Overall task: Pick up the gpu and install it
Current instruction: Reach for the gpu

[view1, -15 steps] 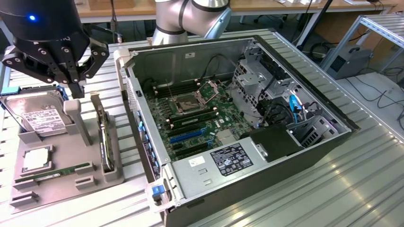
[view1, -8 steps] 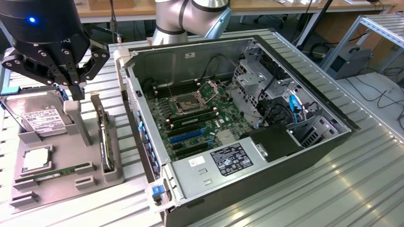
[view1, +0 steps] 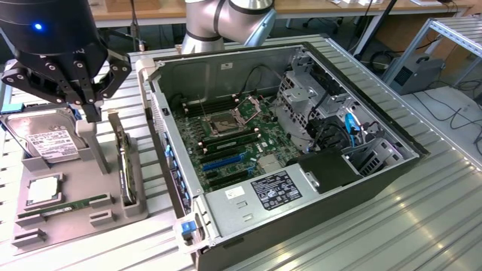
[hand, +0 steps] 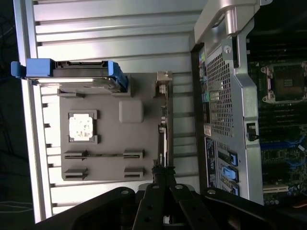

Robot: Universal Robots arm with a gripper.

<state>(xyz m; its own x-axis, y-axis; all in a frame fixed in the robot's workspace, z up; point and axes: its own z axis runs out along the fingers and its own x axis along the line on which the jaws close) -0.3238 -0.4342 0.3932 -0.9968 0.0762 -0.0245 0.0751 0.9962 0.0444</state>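
The gpu (view1: 123, 164) (hand: 164, 129) stands on edge in the grey holder (view1: 68, 217), just beside the open computer case (view1: 301, 226), on the exterior view's left. Seen edge-on, its face is hard to make out. The gripper (view1: 91, 116) (hand: 161, 171) hangs above the holder, fingers pinched together on nothing.

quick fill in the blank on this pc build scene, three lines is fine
1. The gripper hangs over the grey holder with its jaws ___.
2. The gpu stands on its ___ in the holder, not yet in the computer case.
3. The hard drive sits in a carrier coloured ___.
Missing words: shut; edge; blue.
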